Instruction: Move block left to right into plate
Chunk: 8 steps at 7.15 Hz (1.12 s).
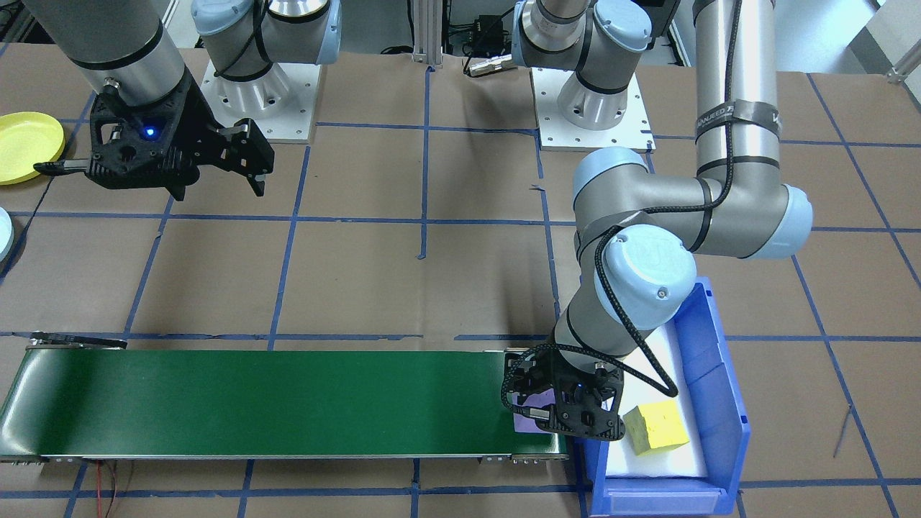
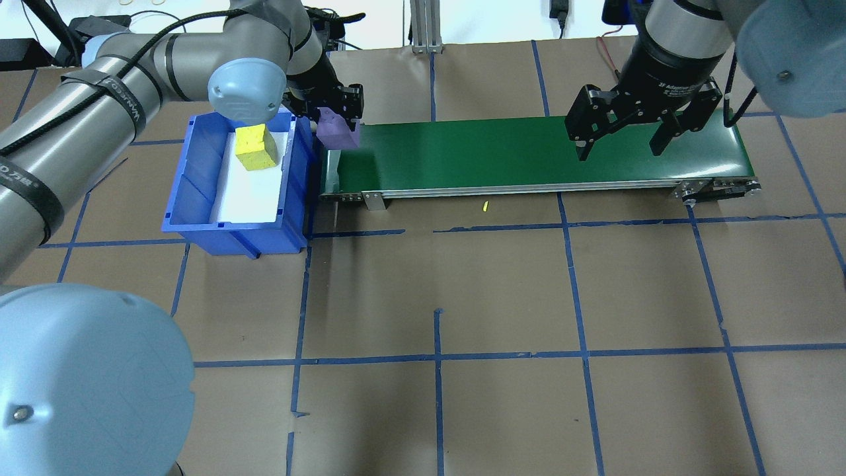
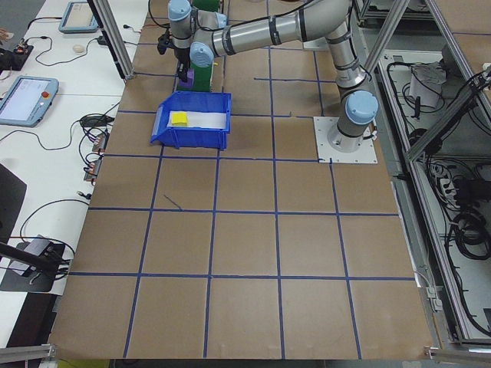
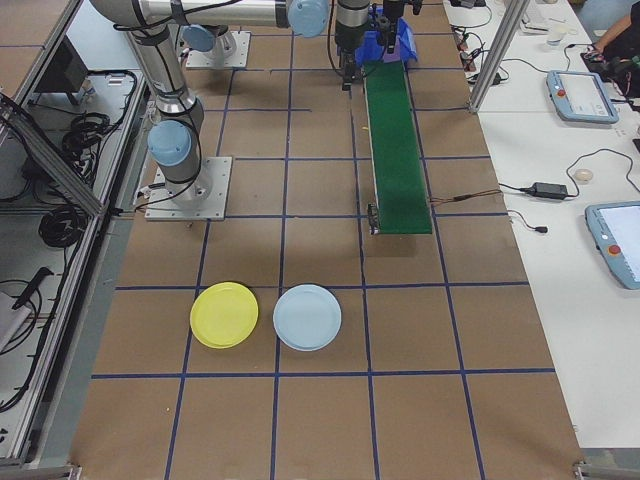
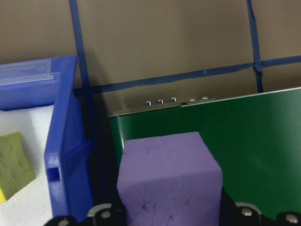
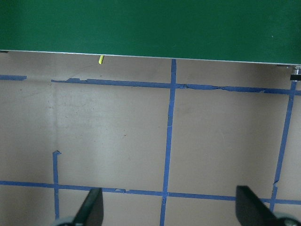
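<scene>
Purple block [image 2: 338, 130] gripped, left gripper [image 2: 330, 109] over belt [image 2: 529, 152]

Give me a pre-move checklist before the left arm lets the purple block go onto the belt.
1. Left gripper shut on the purple block: ok.
2. Block over the green belt's near end: ok.
3. Block touching the belt: cannot tell.
4. Belt bare ahead of the block: ok.
5. Right gripper open beside the belt: ok.
6. Yellow block lying apart in the blue bin: ok.
</scene>
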Each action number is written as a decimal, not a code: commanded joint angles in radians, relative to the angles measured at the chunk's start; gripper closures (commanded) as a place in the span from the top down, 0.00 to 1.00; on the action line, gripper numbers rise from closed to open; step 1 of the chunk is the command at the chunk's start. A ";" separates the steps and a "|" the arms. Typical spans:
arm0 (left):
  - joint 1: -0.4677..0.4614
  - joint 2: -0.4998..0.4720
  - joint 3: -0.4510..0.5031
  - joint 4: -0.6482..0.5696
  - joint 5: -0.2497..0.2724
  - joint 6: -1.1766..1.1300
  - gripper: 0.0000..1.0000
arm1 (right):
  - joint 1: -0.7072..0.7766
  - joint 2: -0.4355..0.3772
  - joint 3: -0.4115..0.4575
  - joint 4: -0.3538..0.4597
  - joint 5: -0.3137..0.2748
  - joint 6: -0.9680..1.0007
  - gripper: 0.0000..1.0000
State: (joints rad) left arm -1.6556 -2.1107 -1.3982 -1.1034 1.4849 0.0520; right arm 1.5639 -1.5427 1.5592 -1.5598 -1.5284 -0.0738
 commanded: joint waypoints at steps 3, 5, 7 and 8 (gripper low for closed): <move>-0.010 0.076 -0.064 0.048 -0.009 -0.018 1.00 | 0.008 0.083 -0.005 -0.178 0.068 0.006 0.98; 0.016 0.124 -0.009 0.004 0.064 -0.029 1.00 | 0.008 0.169 -0.014 -0.328 0.189 0.096 1.00; 0.135 0.086 0.007 0.001 0.100 -0.020 1.00 | 0.010 0.235 -0.013 -0.378 0.276 0.149 1.00; 0.173 0.046 -0.002 0.002 0.097 -0.012 1.00 | 0.010 0.266 -0.010 -0.384 0.287 0.158 1.00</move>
State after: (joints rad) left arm -1.5377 -2.0274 -1.3969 -1.1011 1.5800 0.0321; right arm 1.5734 -1.3148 1.5467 -1.9295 -1.2740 0.0608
